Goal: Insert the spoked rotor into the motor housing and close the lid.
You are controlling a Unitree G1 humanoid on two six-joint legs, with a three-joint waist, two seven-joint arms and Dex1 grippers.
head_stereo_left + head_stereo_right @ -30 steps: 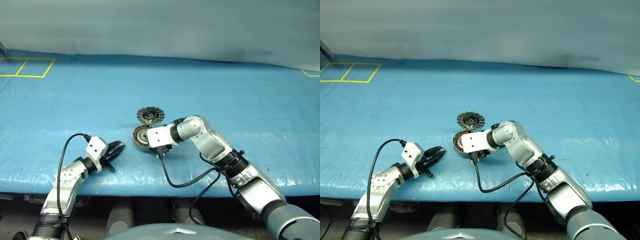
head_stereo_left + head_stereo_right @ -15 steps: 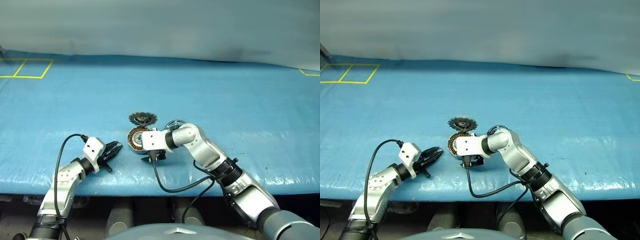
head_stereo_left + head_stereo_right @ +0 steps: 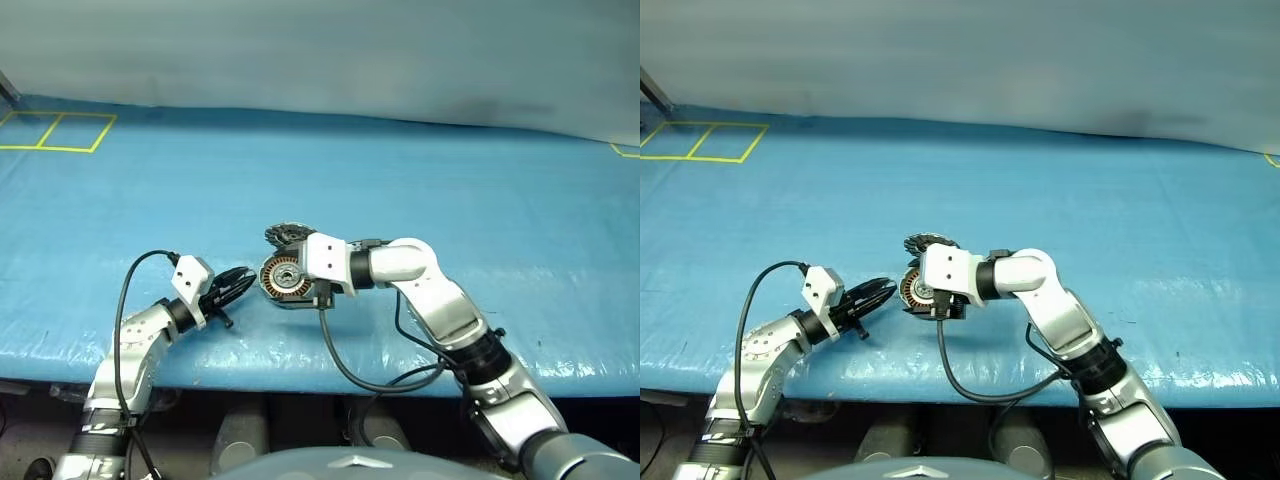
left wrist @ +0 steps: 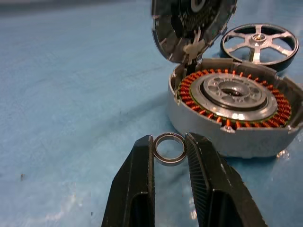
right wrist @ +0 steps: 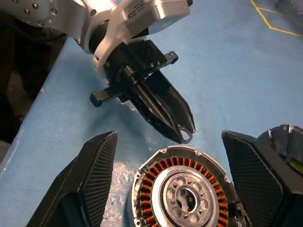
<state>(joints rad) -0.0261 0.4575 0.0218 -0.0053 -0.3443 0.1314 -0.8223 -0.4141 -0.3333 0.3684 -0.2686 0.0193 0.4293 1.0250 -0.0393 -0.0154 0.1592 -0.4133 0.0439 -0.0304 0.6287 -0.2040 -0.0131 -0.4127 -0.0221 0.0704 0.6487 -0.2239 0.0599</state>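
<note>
Left jaws (image 4: 169,147) pinch washer ring (image 4: 170,148) beside motor housing (image 4: 235,109).

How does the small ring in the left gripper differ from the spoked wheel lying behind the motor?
The small ring is a plain band with an open middle; the spoked wheel has slim spokes running to a hub. The ring is held between the left gripper's fingers, while the wheel lies flat on the blue table behind the motor housing. The wheel looks wider. Both are round metal.

The blue table (image 3: 500,200) is seen from above its near edge by both head views, facing its far edge. The motor housing (image 4: 236,111) is viewed closely from opposite sides by the wrist cameras.
</note>
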